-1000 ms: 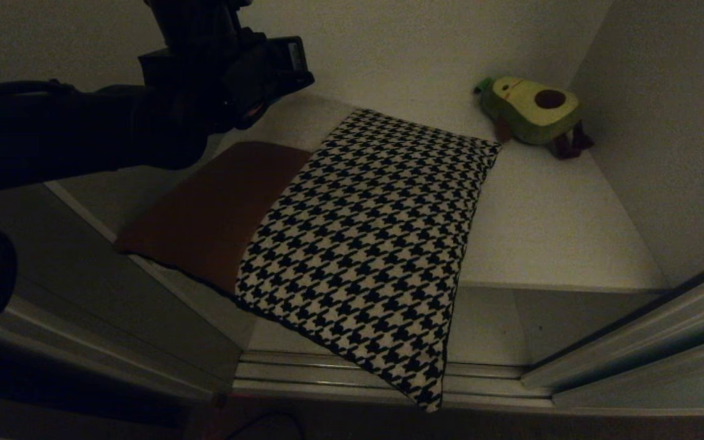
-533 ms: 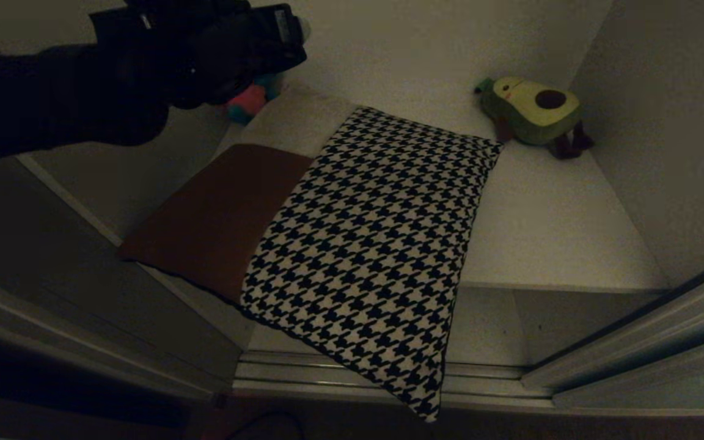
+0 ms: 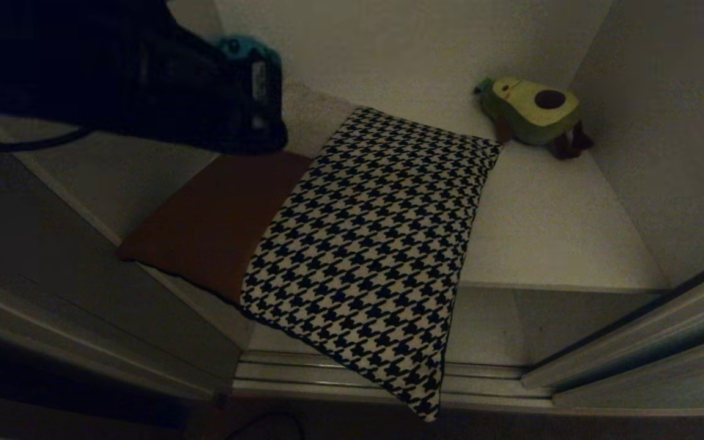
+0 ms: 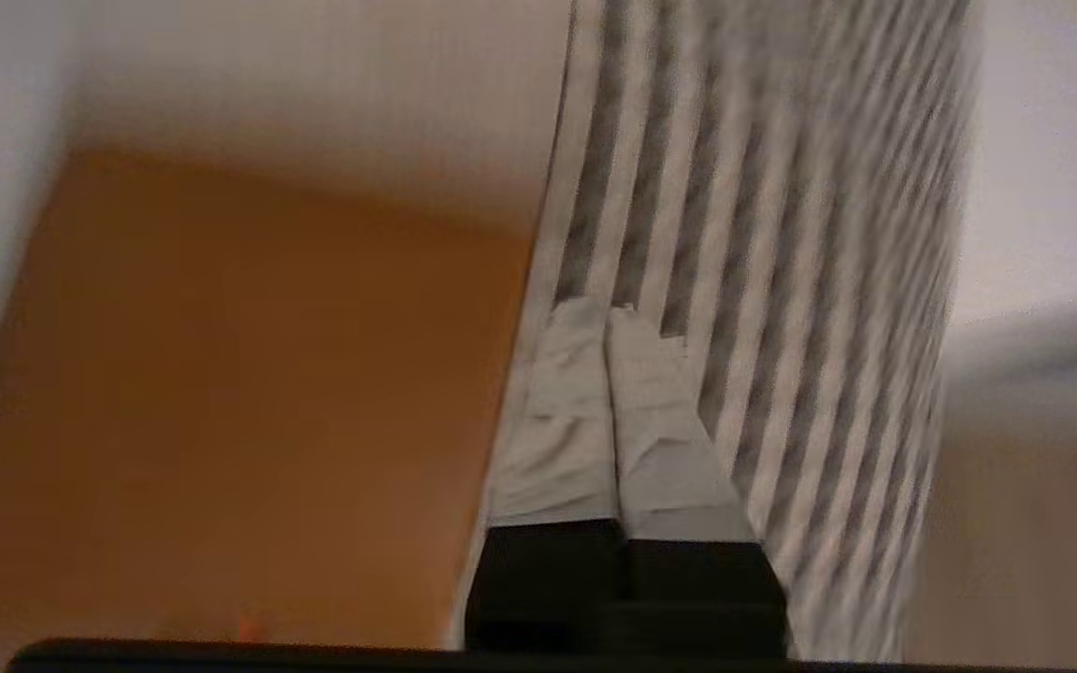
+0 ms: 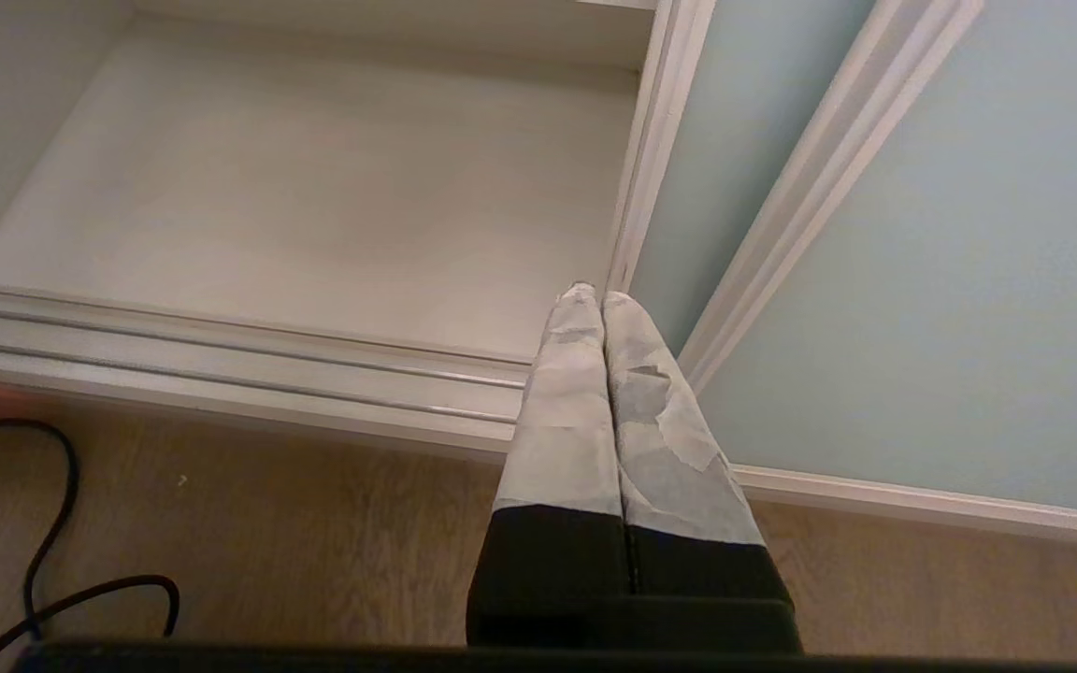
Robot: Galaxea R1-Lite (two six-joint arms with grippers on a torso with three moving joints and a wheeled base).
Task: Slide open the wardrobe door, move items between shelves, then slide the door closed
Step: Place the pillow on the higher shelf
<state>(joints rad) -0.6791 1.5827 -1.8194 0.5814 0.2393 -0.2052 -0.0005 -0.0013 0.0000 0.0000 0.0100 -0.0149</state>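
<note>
Swinging my left arm across since a second ago, I'm now holding my left gripper [image 4: 606,313] above the houndstooth cushion [image 3: 364,244], fingers pressed together and gripping nothing, tips over the seam between its checked part and its brown strip [image 3: 205,220]. I'm seeing the cushion lying flat on the shelf [image 3: 547,226], one corner overhanging the floor rails [image 3: 303,370], and I'm reading no writing anywhere.
</note>
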